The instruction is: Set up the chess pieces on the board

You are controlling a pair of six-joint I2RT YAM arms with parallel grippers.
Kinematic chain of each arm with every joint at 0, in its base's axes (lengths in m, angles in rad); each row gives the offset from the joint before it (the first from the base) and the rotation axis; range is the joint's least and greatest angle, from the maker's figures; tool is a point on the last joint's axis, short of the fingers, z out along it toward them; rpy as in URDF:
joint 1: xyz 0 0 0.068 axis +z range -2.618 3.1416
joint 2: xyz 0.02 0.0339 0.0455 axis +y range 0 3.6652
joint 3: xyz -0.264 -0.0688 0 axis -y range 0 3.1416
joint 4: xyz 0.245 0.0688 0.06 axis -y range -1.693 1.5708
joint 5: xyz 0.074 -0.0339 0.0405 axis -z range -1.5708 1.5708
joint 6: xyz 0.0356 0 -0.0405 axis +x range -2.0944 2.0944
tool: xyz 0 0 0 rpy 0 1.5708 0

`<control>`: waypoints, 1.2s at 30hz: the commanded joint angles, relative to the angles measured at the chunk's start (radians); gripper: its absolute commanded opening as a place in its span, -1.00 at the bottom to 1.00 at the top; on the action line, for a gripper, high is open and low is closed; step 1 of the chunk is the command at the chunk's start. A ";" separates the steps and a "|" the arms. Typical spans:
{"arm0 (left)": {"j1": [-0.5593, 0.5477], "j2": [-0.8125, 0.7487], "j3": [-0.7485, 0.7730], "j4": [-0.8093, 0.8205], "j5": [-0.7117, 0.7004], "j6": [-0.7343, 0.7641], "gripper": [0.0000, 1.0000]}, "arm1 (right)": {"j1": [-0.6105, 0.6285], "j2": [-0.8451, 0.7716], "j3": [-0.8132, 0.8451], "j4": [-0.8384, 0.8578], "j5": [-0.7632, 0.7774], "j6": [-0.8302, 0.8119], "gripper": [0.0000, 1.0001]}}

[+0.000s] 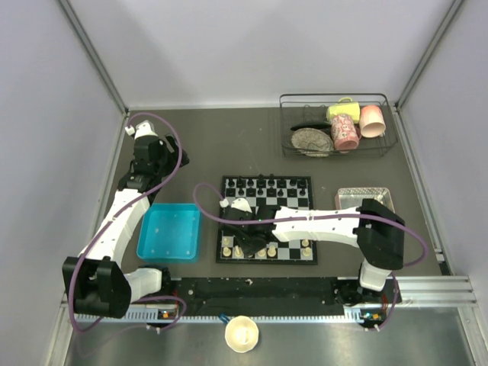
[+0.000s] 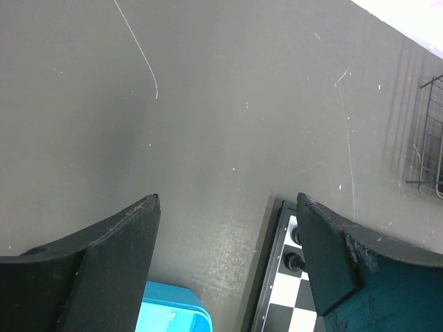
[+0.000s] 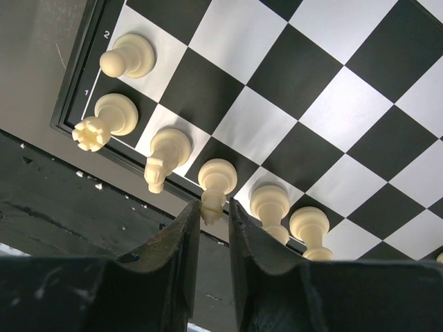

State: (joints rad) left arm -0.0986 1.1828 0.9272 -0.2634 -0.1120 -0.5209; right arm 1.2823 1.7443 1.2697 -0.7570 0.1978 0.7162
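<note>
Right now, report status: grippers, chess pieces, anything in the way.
Left gripper open, empty, over table. Right gripper narrow around bishop top, first row of board; grip unclear. Knight and another piece close beside.

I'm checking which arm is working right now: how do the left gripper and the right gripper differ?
The left gripper has its fingers spread wide with nothing between them; the right gripper has its fingers nearly together, flanking the top of a cream bishop. The left gripper hangs over bare table off the board; the right gripper is over the board's near row of cream pieces. Both have black fingers.
</note>
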 commanded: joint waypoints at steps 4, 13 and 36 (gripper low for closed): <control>0.005 -0.014 -0.005 0.023 0.008 0.010 0.68 | 0.015 -0.009 0.011 0.010 0.015 0.005 -0.50; 0.005 -0.015 -0.005 0.021 0.005 0.010 0.68 | 0.015 -0.045 0.063 -0.024 0.032 -0.015 -0.40; 0.005 -0.005 -0.001 0.029 0.041 0.018 0.68 | -0.633 -0.526 -0.067 -0.194 0.065 -0.069 -0.37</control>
State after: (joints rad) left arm -0.0986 1.1828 0.9272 -0.2634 -0.0917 -0.5198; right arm 0.8383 1.3270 1.2675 -0.8951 0.2726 0.6647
